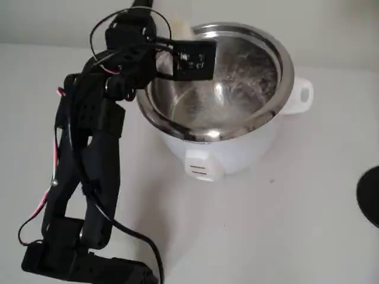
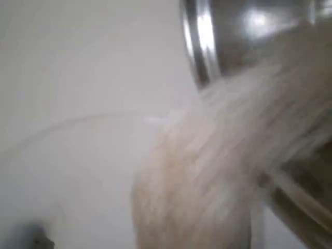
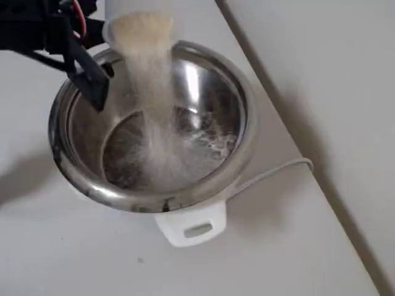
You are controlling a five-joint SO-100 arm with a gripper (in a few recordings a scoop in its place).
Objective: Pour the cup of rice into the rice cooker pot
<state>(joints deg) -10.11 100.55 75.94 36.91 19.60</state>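
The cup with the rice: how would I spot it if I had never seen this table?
Find the big shiny steel pot in its white cooker on the pale table. At its rim the black gripper tips a small clear plastic cup over it. It alone has white rice streaming out into the pot.

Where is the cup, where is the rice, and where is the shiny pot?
cup (image 3: pixel 133 9), overhead view, on its tipped plastic wall.
rice (image 3: pixel 151 92), overhead view, on the falling white stream.
rice cooker pot (image 3: pixel 237 92), overhead view, on its shiny inner wall near the rim.
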